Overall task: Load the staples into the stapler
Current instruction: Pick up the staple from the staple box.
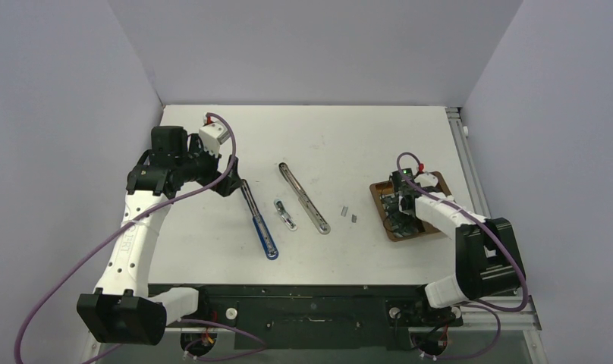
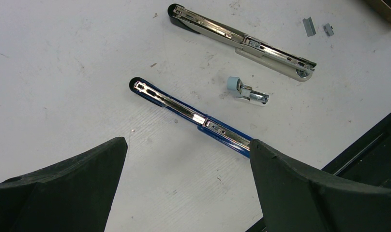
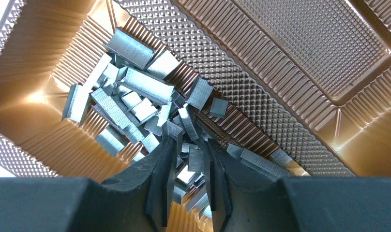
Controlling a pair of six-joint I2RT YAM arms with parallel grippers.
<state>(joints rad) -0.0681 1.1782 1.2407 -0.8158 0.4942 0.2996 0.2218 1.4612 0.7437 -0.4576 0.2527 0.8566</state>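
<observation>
From above, the white worktop (image 1: pixel 349 144) carries two staplers swung open flat into long thin bars, a blue stapler (image 1: pixel 259 224) and a silver stapler (image 1: pixel 303 197), with a short chrome piece (image 1: pixel 286 214) between them. Two loose staple strips (image 1: pixel 349 214) lie just right of the silver one. The left hand (image 1: pixel 229 186) hangs by the blue stapler's far end, and the right hand (image 1: pixel 398 220) reaches into a brown tray (image 1: pixel 375 193). The left wrist view shows the left hand (image 2: pixel 187 145) spread wide and holding nothing, its black fingers (image 2: pixel 63 193) framing the blue stapler (image 2: pixel 193 116) and its bright metal channel. The right wrist view shows the copper-coloured tray (image 3: pixel 305 58), ribbed and embossed in diamonds, one pocket heaped with many grey, finely ridged staples (image 3: pixel 135 106). The right hand (image 3: pixel 192 159) is narrowed to a slit among them. A strip sits in the gap, but it cannot be told whether it is pinched.
</observation>
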